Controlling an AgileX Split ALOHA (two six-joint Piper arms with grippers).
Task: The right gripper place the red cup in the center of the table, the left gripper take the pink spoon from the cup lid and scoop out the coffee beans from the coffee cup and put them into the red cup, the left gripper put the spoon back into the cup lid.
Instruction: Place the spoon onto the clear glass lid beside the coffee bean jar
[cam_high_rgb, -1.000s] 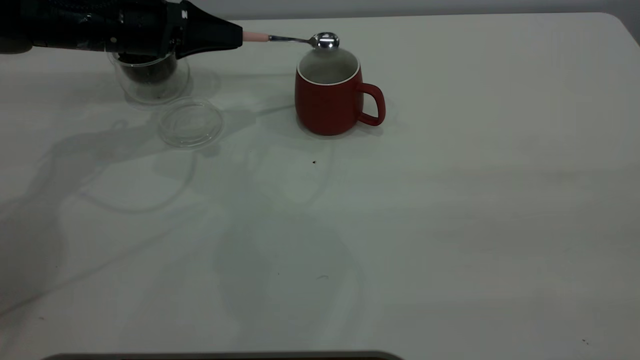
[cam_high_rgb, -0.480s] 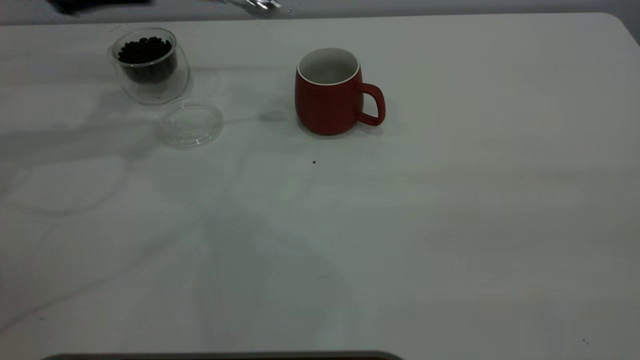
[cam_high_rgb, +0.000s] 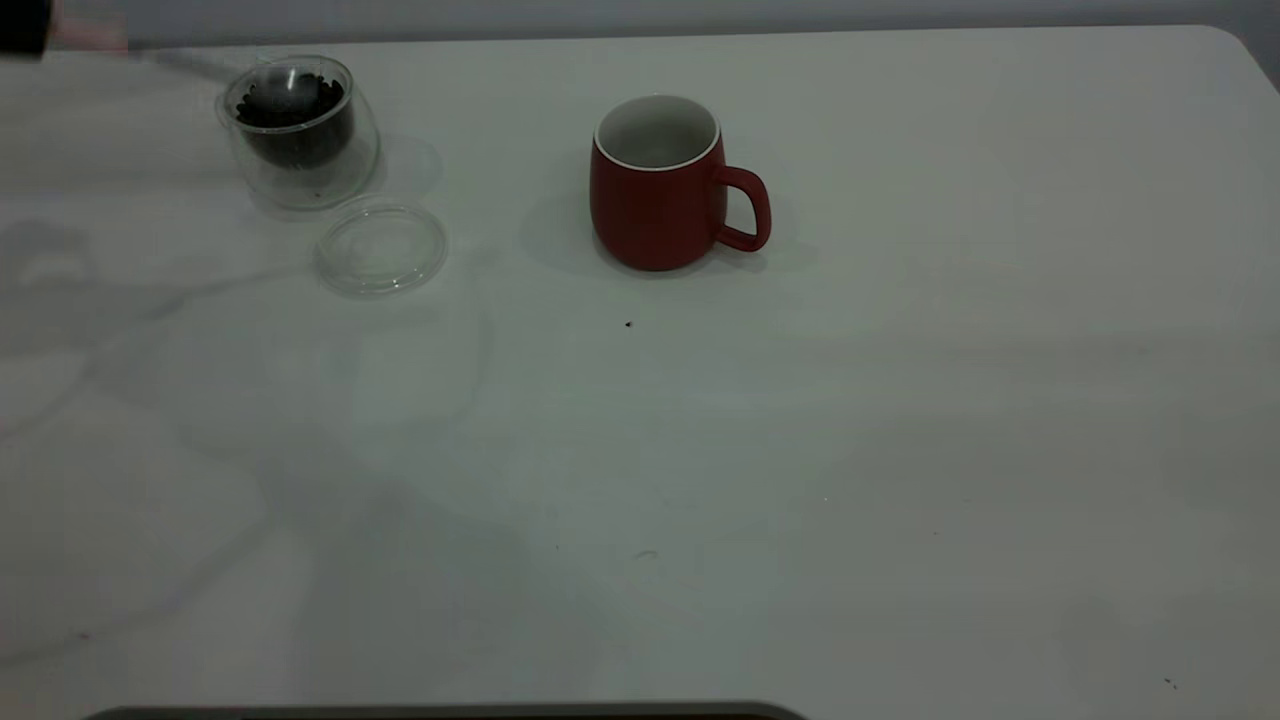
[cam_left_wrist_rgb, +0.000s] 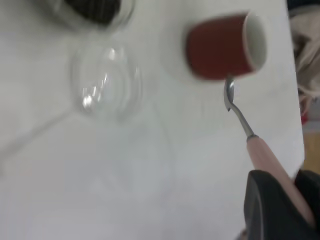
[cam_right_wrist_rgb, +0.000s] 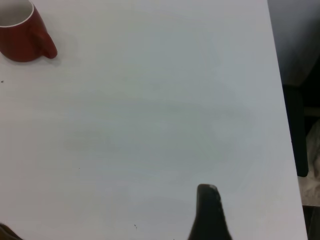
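Pink spoon (cam_left_wrist_rgb: 260, 150): handle clamped in left end effector (cam_left_wrist_rgb: 277, 207), bowl blurred over coffee cup (cam_high_rgb: 300, 130) at far left of counter (cam_high_rgb: 800, 450). Red cup (cam_high_rgb: 655, 185) mid-counter, cup lid (cam_high_rgb: 381, 248) beside the coffee cup. Move clear of coffee beans (cam_high_rgb: 290, 105), set spoon down. Right end effector (cam_right_wrist_rgb: 210, 210) parked, open and empty.

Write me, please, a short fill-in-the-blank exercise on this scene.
1. The left gripper is shut on the spoon's ____ handle.
2. The glass cup holds dark ____.
3. In the exterior view, the red cup's handle points ____.
4. The right gripper hangs above the ____.
Missing words: pink; beans; right; table.
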